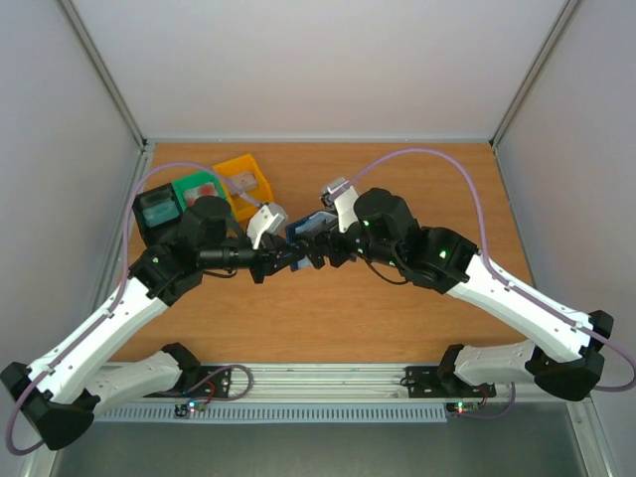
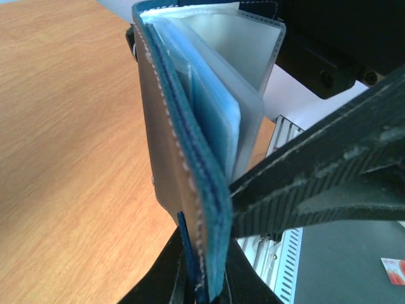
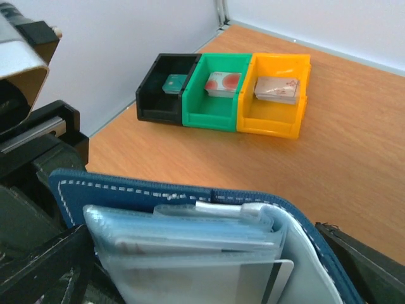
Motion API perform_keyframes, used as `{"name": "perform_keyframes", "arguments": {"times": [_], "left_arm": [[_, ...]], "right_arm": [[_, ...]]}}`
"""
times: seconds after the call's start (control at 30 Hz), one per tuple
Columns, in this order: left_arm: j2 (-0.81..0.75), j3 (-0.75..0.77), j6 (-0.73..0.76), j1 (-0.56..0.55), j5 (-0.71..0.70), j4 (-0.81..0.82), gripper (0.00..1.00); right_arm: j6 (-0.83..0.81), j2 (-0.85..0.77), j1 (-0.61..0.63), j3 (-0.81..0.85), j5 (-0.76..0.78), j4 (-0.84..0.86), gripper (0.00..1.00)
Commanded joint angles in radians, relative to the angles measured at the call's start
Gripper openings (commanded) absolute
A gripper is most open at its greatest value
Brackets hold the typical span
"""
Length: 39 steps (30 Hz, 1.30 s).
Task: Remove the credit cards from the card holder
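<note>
The dark blue card holder [image 1: 306, 231] is held up on edge above the middle of the table, between the two arms. My left gripper [image 2: 202, 275] is shut on its lower edge. Its clear inner sleeves [image 3: 190, 253] fan open towards the right wrist camera. A pale credit card with a dark stripe [image 3: 278, 272] sticks out of one sleeve. My right gripper [image 3: 205, 269] is open, with one ribbed finger [image 2: 316, 190] on each side of the sleeves. Its fingers do not close on anything.
Three bins stand in a row at the back left: black [image 3: 152, 101], green [image 3: 202, 104] and yellow [image 3: 278, 117]. Each holds a card: teal [image 3: 172, 83], pale with red marks [image 3: 221, 82], pale [image 3: 276, 88]. Walls enclose the table on both sides and at the back.
</note>
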Motion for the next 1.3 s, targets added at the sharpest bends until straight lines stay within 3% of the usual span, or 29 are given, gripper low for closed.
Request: {"name": "perform_keyframes", "arguments": {"times": [0.0, 0.17, 0.27, 0.43, 0.57, 0.77, 0.83, 1.03, 1.17, 1.27], "left_arm": [[-0.015, -0.011, -0.022, 0.0, 0.058, 0.124, 0.0], [-0.021, -0.043, -0.119, 0.0, 0.189, 0.224, 0.0], [-0.019, -0.053, -0.172, 0.0, 0.261, 0.283, 0.02], [-0.021, -0.051, -0.177, 0.001, 0.309, 0.308, 0.15], [-0.037, -0.051, -0.185, 0.001, 0.318, 0.326, 0.21], [-0.044, -0.071, -0.257, 0.008, 0.359, 0.399, 0.1], [-0.043, -0.07, -0.266, 0.009, 0.345, 0.397, 0.01], [-0.026, -0.038, -0.264, 0.01, 0.25, 0.344, 0.0], [-0.032, -0.011, -0.173, 0.01, 0.142, 0.227, 0.0], [-0.038, -0.011, -0.123, 0.009, 0.137, 0.213, 0.0]], "right_arm": [[-0.008, -0.052, 0.004, -0.039, -0.029, 0.021, 0.9], [-0.017, -0.071, -0.014, -0.045, -0.117, 0.011, 0.58], [-0.022, -0.075, -0.022, -0.043, -0.158, 0.011, 0.54], [-0.033, -0.092, -0.036, -0.052, -0.182, 0.008, 0.49], [-0.043, -0.117, -0.057, -0.066, -0.243, 0.015, 0.48], [-0.046, -0.157, -0.092, -0.087, -0.324, 0.019, 0.45], [-0.048, -0.173, -0.103, -0.097, -0.345, 0.027, 0.45], [-0.063, -0.191, -0.127, -0.103, -0.396, 0.017, 0.47], [-0.041, -0.217, -0.13, -0.119, -0.216, 0.002, 0.58], [-0.029, -0.202, -0.13, -0.121, -0.087, -0.022, 0.61]]}}
